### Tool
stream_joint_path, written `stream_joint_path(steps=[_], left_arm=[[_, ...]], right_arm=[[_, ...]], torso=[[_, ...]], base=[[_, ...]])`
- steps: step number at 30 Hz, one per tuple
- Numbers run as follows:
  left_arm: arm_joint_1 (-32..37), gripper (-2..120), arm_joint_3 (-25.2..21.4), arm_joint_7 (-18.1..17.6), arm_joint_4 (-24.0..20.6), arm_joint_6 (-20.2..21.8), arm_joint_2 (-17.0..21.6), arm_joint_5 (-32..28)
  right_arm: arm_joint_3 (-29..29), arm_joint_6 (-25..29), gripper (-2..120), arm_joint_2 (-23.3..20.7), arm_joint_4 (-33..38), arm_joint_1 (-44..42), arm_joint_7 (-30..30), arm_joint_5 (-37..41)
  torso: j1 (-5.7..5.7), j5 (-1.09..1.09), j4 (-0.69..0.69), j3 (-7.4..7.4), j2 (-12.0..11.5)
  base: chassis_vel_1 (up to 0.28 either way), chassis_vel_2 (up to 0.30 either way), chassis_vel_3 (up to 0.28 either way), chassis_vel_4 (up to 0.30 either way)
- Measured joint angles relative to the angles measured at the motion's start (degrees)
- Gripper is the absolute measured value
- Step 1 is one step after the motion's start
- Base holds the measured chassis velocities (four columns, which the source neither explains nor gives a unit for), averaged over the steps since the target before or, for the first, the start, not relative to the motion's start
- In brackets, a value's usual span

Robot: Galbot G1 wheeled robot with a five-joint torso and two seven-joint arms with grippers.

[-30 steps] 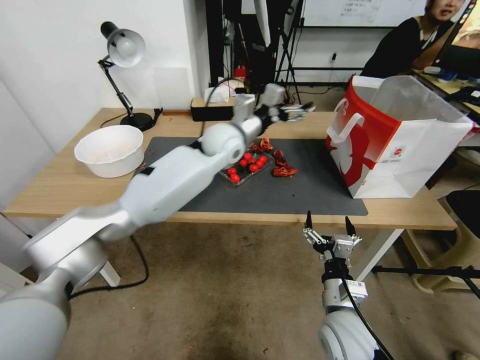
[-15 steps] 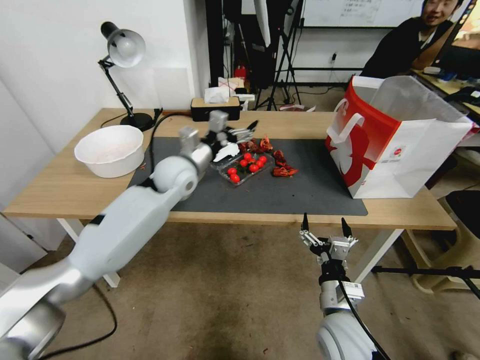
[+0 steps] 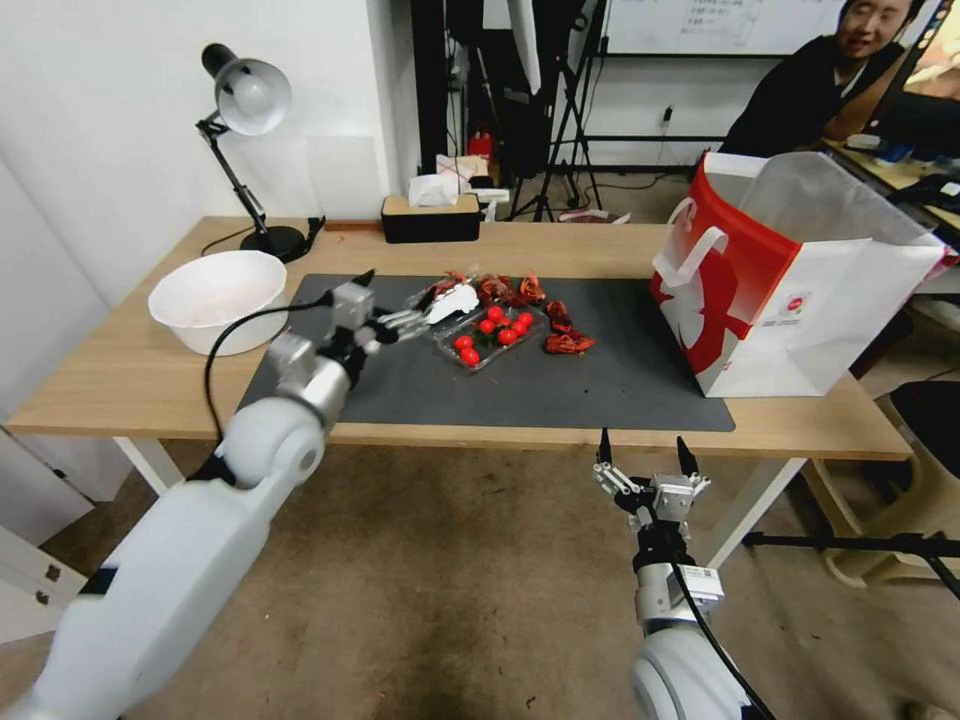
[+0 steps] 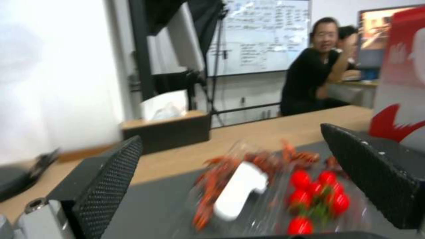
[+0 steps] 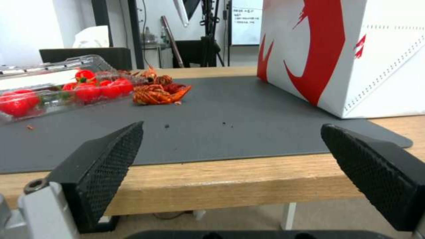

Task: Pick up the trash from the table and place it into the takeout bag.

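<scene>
On the table's (image 3: 120, 385) dark grey mat (image 3: 600, 385) lies the trash: red crayfish shells (image 3: 567, 341) (image 5: 159, 93) and a clear plastic tray (image 3: 490, 340) (image 4: 318, 199) of cherry tomatoes with a white scrap (image 3: 455, 298) (image 4: 241, 189) at its edge. My left gripper (image 3: 398, 292) (image 4: 230, 136) hovers open just left of the tray, facing it, nothing between its fingers. The takeout bag (image 3: 790, 290) (image 5: 336, 56), red and white, stands open at the mat's right end. My right gripper (image 3: 640, 452) (image 5: 232, 127) waits open just in front of the table's front edge.
A white bowl (image 3: 218, 298) sits at the table's left, a desk lamp (image 3: 245, 100) and a dark tissue box (image 3: 430, 215) at the back. A person sits beyond the bag. A chair (image 3: 920, 470) stands to the right.
My left arm has swung back from high over the table's far side, down and left, to the mat beside the tray. The right gripper has barely shifted.
</scene>
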Motion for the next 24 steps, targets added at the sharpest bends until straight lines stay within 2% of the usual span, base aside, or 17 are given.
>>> stream_joint_path(steps=[3, 8, 11, 12, 15, 20, 24], left_arm=[[6.6, 100, -5.2, 0.1, -1.6, -1.2, 0.0, 1.2], [8.9, 100, -7.2, 0.6, -2.1, -1.7, 0.2, 1.8], [14.4, 100, -12.6, 1.3, -3.1, -3.7, -0.5, 2.2], [14.4, 100, -12.6, 1.3, -3.1, -3.7, -0.5, 2.2], [19.5, 100, -17.8, 2.6, -4.2, -5.1, -2.4, 2.2], [24.9, 100, -21.7, 3.9, -5.1, -6.5, -5.3, 3.3], [27.0, 100, -22.7, 4.5, -5.1, -7.8, -6.5, 5.1]], right_arm=[[0.1, 0.0, 100, 0.0, 0.3, -0.2, 0.0, 0.0], [0.1, 0.1, 100, 0.0, 0.4, -0.3, 0.0, 0.0], [0.2, 0.2, 100, 0.0, 0.5, -0.5, 0.0, -0.1], [0.2, 0.2, 100, 0.0, 0.5, -0.5, 0.0, -0.1], [0.1, 0.2, 100, 0.0, 0.7, -0.6, 0.0, -0.3], [0.0, 0.2, 100, 0.1, 1.0, -1.0, -0.2, -0.6], [0.0, 0.2, 100, 0.0, 1.2, -1.2, -0.3, -0.7]], torso=[[0.00, 0.00, 0.00, 0.00, 0.0], [0.00, 0.00, 0.00, 0.00, 0.0], [0.00, 0.01, 0.00, 0.00, 0.0], [0.00, 0.01, 0.00, 0.00, 0.0], [0.00, 0.01, 0.00, 0.00, 0.0], [0.00, 0.01, 0.00, 0.00, 0.0], [0.00, 0.01, 0.00, 0.00, 0.0]], base=[[0.000, 0.000, 0.000, 0.000], [0.000, 0.000, 0.000, 0.000], [0.000, 0.000, 0.000, 0.000], [0.000, 0.000, 0.000, 0.000], [0.000, 0.000, 0.000, 0.000], [0.000, 0.000, 0.000, 0.000], [0.000, 0.000, 0.000, 0.000]])
